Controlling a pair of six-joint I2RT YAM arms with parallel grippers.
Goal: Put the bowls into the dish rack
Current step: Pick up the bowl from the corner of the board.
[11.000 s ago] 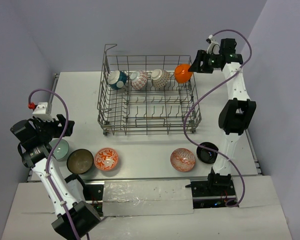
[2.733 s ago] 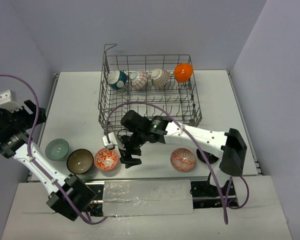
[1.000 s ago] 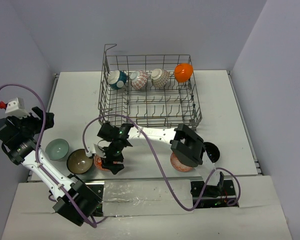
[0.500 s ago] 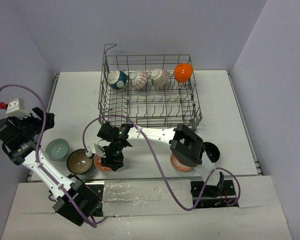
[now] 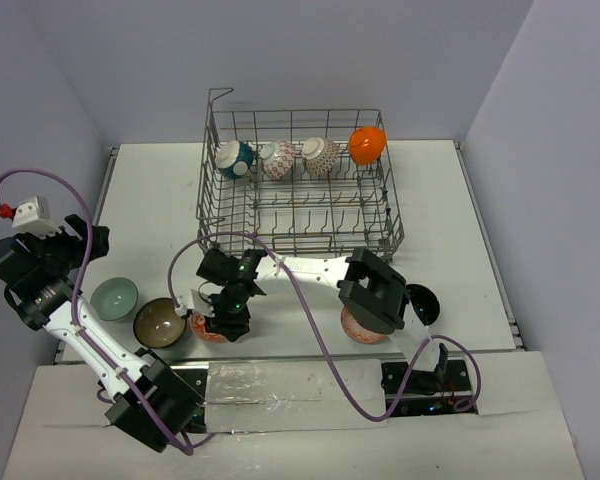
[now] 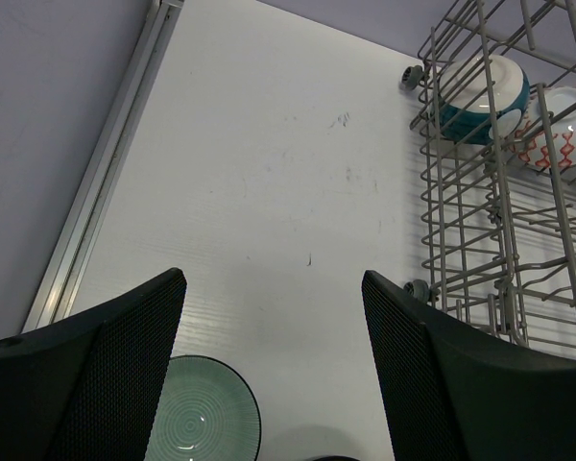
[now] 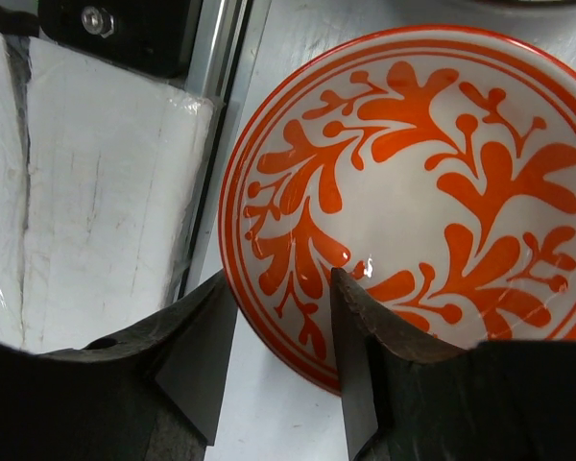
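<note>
From above, my right tool [image 5: 225, 318] was reaching across to the near left of the bench [image 5: 150, 200]. It sat directly over the orange-patterned bowl [image 5: 200, 327], of which only a sliver showed beneath it. The dish rack [image 5: 385, 215] lay beyond it, farther away and to the right, with four bowls standing in its far row. My left tool [image 5: 75, 240] hung well off at the left edge. It was nearer the pale green bowl [image 5: 113, 297] than the bowl under my right tool.

In the left wrist view, my left tool [image 6: 271, 279] was spread wide with nothing between its fingers. The pale green bowl [image 6: 202, 423] was below it, and the dish rack [image 6: 461, 240] was off to the right.

In the right wrist view, my right tool [image 7: 280, 288] straddled the left rim of the orange-patterned bowl [image 7: 413, 192]. One finger was outside the wall and one inside, and the bowl sat upright on the bench, mouth up. The jaws were partly apart. I could not tell whether they already pinched the rim. I judged the lift would depend on that rim staying between the fingers.
</note>
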